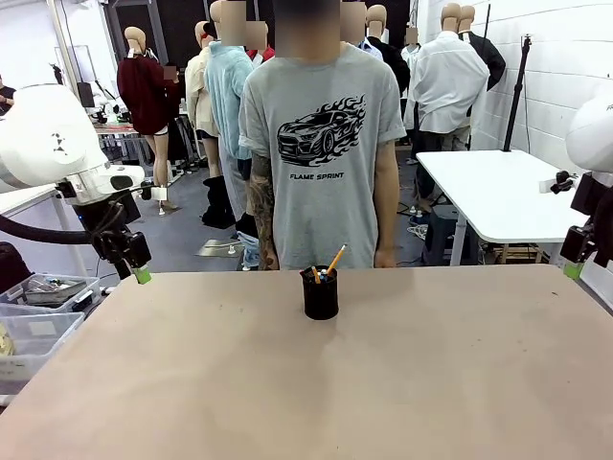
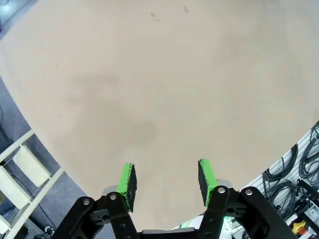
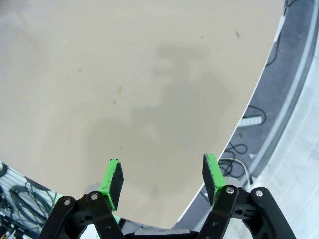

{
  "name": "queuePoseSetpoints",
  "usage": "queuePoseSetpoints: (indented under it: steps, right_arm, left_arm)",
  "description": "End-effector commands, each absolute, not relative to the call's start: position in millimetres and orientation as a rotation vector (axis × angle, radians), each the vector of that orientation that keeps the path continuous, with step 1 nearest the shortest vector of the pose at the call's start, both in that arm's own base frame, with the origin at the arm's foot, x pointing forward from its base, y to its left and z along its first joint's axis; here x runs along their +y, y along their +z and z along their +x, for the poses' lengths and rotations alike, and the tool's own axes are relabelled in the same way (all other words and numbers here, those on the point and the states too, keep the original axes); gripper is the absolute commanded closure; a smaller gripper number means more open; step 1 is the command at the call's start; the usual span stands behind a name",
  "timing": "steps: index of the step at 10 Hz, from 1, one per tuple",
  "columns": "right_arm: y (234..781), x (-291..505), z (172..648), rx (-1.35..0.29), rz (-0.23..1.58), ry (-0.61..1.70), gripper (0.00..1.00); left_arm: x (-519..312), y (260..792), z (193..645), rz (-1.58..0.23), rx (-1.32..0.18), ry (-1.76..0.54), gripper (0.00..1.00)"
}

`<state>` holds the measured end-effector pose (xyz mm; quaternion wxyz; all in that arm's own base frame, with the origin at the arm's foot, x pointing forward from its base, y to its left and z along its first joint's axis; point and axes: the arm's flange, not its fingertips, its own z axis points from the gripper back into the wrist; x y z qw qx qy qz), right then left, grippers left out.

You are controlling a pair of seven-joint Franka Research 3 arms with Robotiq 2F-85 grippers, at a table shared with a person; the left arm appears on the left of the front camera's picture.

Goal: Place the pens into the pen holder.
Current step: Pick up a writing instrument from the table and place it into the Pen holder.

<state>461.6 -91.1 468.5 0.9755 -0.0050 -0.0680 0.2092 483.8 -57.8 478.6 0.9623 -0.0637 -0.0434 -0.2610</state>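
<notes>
Standing mid-bench, the pen holder [image 1: 320, 293] sits well apart from both sets of fingers, roughly between them, with the pens [image 1: 327, 267] upright inside it, a yellow-orange pencil leaning out. Left gripper [image 2: 167, 179] hangs over the bench [image 1: 306, 383] edge, fingers [image 2: 127, 182] spread around nothing. Right gripper [image 3: 163, 178] likewise has its fingers [image 3: 111, 180] spread and empty above bare bench. A person [image 1: 324, 144] stands behind the holder.

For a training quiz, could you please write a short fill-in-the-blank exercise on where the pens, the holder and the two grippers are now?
1. The yellow pencil stands tilted inside the black ____.
2. The pen holder stands on the ____.
3. The left gripper's green-padded fingers hold ____.
4. The right gripper is ____, over the table's edge.

Missing words: pen holder; table; nothing; open
</notes>
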Motion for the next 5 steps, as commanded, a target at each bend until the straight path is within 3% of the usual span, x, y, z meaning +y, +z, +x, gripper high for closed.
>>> queuePoseSetpoints:
  steps: [1,5]
  right_arm:
    - [465.8,-92.3,461.1,-0.142,-0.034,0.439,0.2]
    - [465.8,-92.3,461.1,-0.142,-0.034,0.439,0.2]
  left_arm:
    - [-58.0,475.2,494.9,-0.131,-0.082,-0.545,0.34]
    - [-58.0,475.2,494.9,-0.131,-0.082,-0.545,0.34]
